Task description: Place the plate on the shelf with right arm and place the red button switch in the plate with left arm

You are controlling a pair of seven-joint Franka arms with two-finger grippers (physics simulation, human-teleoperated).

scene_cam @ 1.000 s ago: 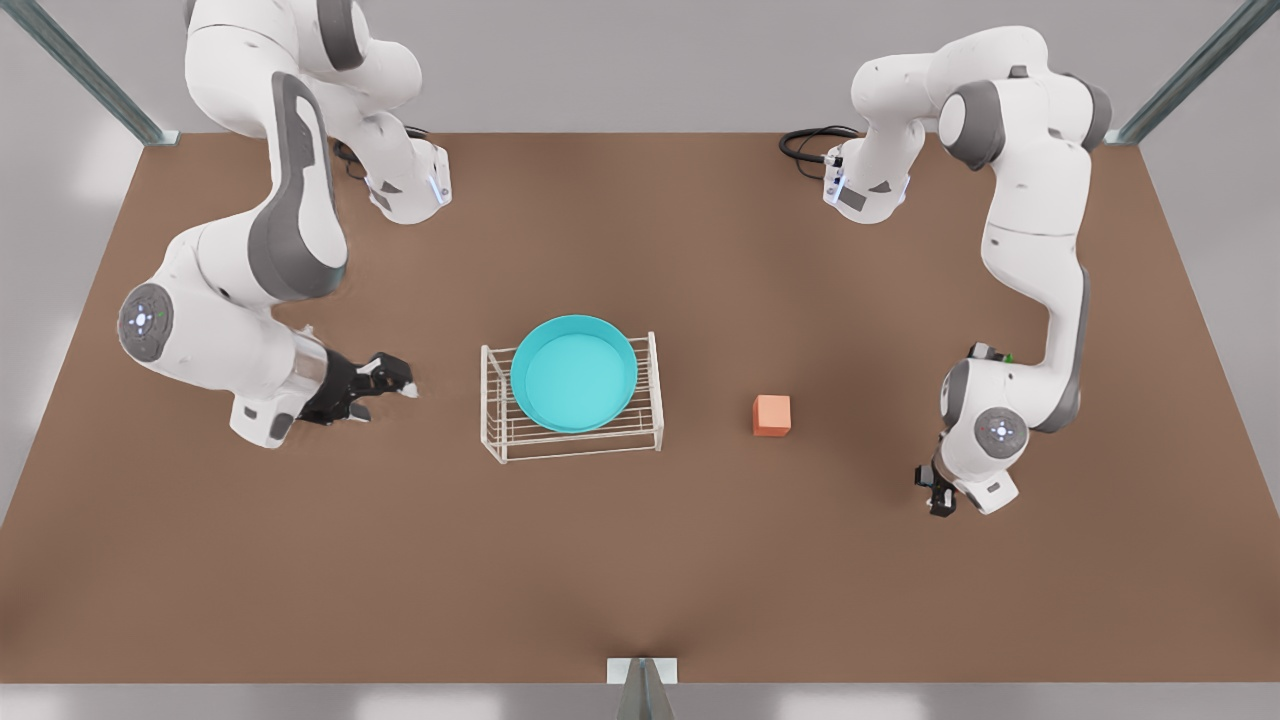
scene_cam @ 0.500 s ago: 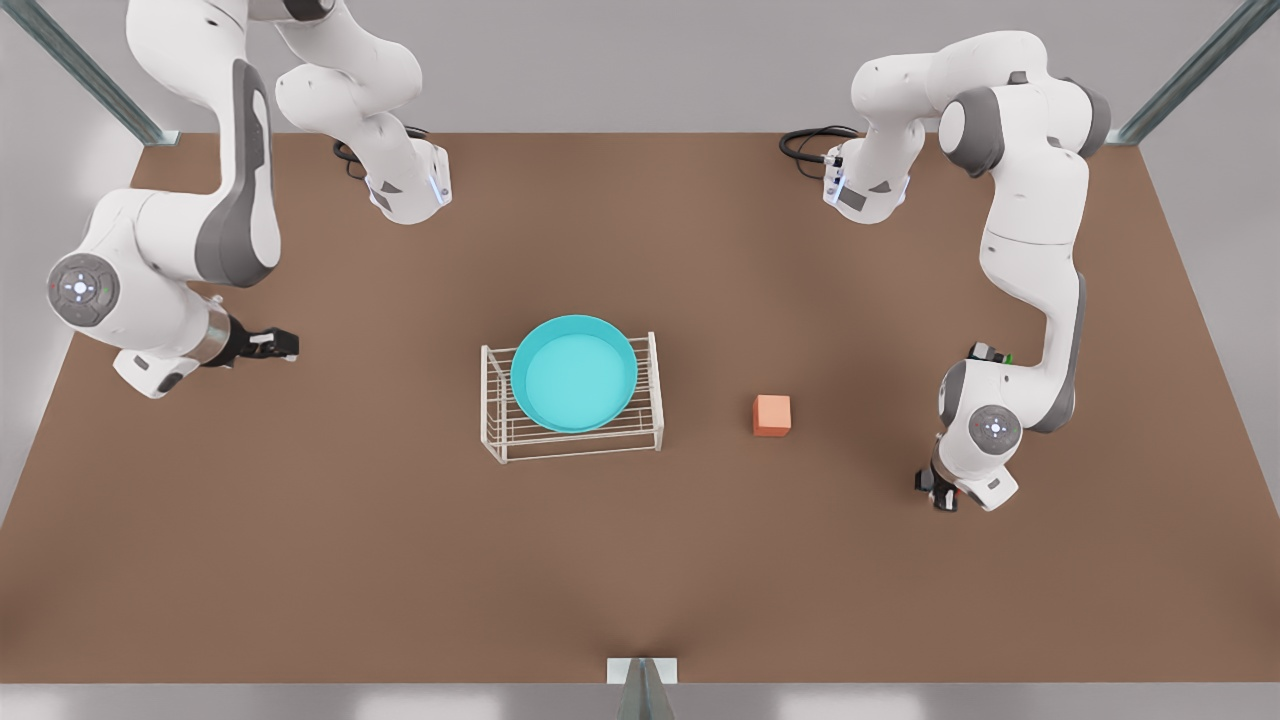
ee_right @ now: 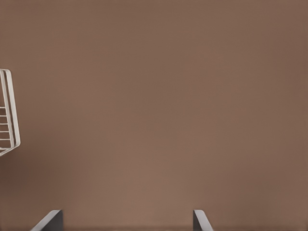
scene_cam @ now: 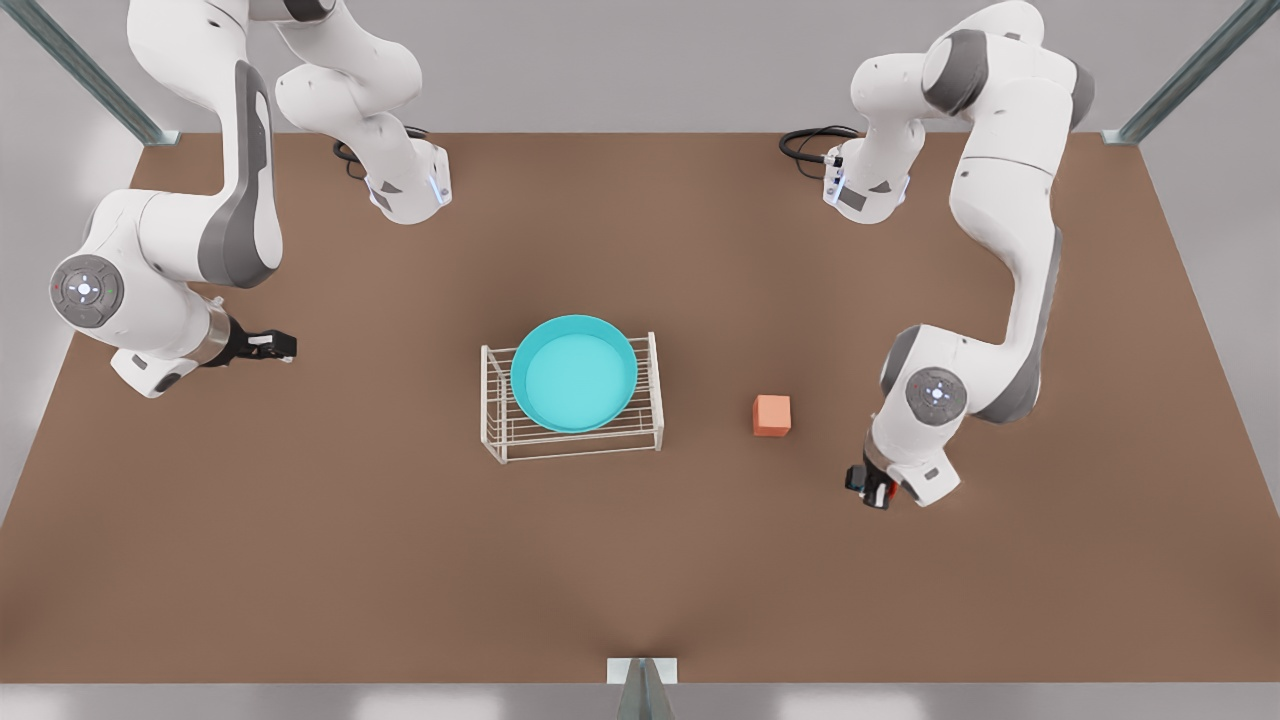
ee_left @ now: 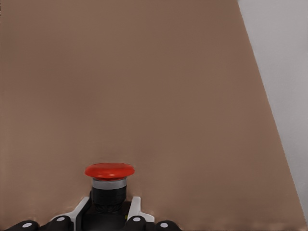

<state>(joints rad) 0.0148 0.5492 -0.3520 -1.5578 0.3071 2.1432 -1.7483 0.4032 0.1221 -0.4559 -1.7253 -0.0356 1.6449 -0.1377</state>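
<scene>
On the front view's left, the right pincer (scene_cam: 283, 346) hovers over the bench (scene_cam: 640, 560), well apart from the wire shelf (scene_cam: 572, 425); the right wrist view shows its two fingertips (ee_right: 48, 222) spread wide with nothing between them, and a corner of the shelf (ee_right: 8, 115) at the frame's edge. The turquoise plate (scene_cam: 573, 372) sits on top of the shelf at the bench's centre. On the shelf's other side lies a salmon-orange cube (scene_cam: 771, 415), and beyond it the left pincer (scene_cam: 870, 488) hangs low over the bench. The left wrist view makes plain what the front view barely hints at: the pincer (ee_left: 109, 222) pinches the black body of the red button switch (ee_left: 109, 185), red cap (ee_left: 109, 170) pointing away from the wrist.

The bench is plain brown, with grey walls and metal corner struts (scene_cam: 85, 70) around it.

Since half a second ago the left pincer has swung nearer the cube, while the right pincer has stayed put.
</scene>
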